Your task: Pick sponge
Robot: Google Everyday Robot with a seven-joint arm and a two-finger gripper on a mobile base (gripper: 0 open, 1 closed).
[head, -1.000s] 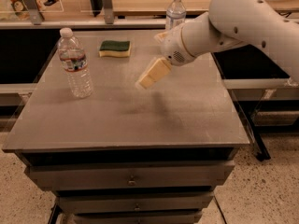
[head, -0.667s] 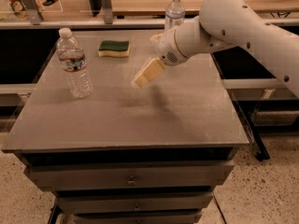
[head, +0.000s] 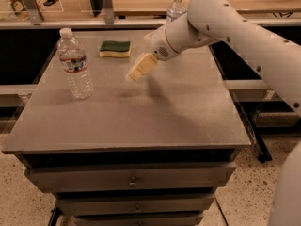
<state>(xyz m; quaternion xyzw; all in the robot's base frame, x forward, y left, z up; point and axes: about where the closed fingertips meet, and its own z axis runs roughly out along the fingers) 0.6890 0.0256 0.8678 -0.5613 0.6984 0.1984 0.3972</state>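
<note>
Gripper (head: 141,68), cream-padded, is hovering near the rectangular pale-yellow foam sponge (head: 115,49) with its dark green top, not touching it. I'm not making out its grip state (open or closed, I cannot tell).

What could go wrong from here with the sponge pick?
1. The sponge lies flat near the far edge of the table. The pincer, hanging to its right in the view and nearer the camera, might shove it off rather than grip it.
2. The upright water bottle stands left of the pincer; an overshoot could topple it.
</note>
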